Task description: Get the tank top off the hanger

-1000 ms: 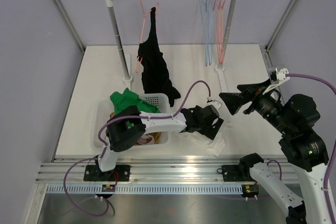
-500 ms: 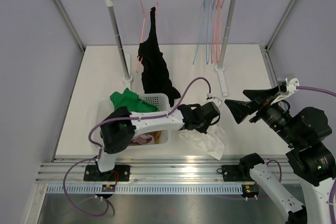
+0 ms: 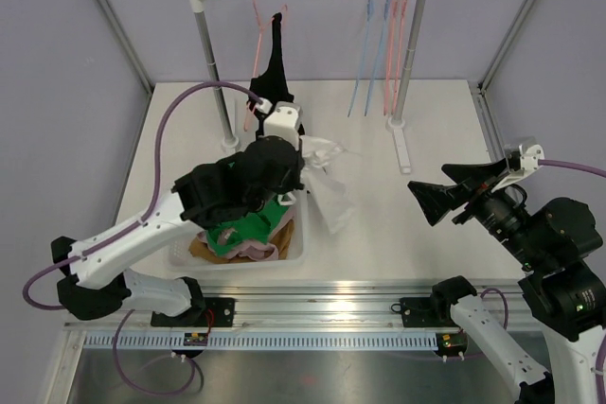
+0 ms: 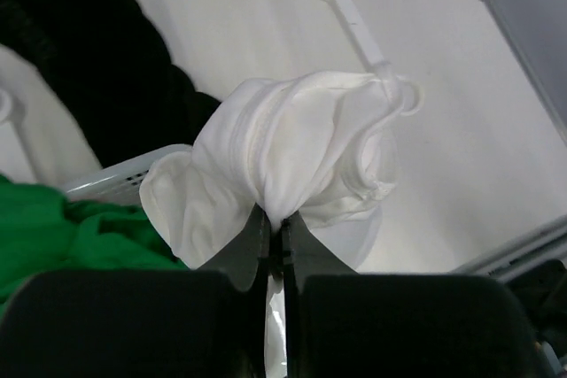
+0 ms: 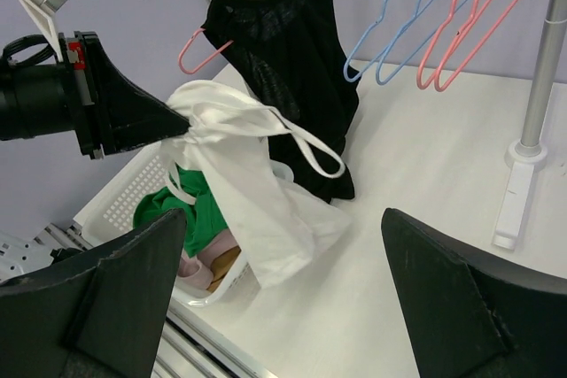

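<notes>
A black tank top (image 3: 272,68) hangs from a pink hanger (image 3: 257,7) on the rail, its hem reaching down behind the basket; the right wrist view shows the same black tank top (image 5: 283,59). My left gripper (image 3: 305,152) is raised over the basket's far right corner and shut on a white strappy garment (image 3: 331,198) that dangles from it. In the left wrist view the jaws (image 4: 282,219) pinch the bunched white garment (image 4: 292,148). My right gripper (image 3: 428,184) is open and empty, out to the right, pointing at the white cloth (image 5: 257,192).
A white basket (image 3: 294,251) holds green (image 3: 248,229), pink and tan clothes. Several bare blue and pink hangers (image 3: 383,35) hang at the rail's right end. The rack's posts (image 3: 216,73) stand on feet on the table (image 3: 401,144).
My left gripper shut on the white garment lying on the table and lifted it up and back to above the basket. The right arm drew back slightly to the right.
</notes>
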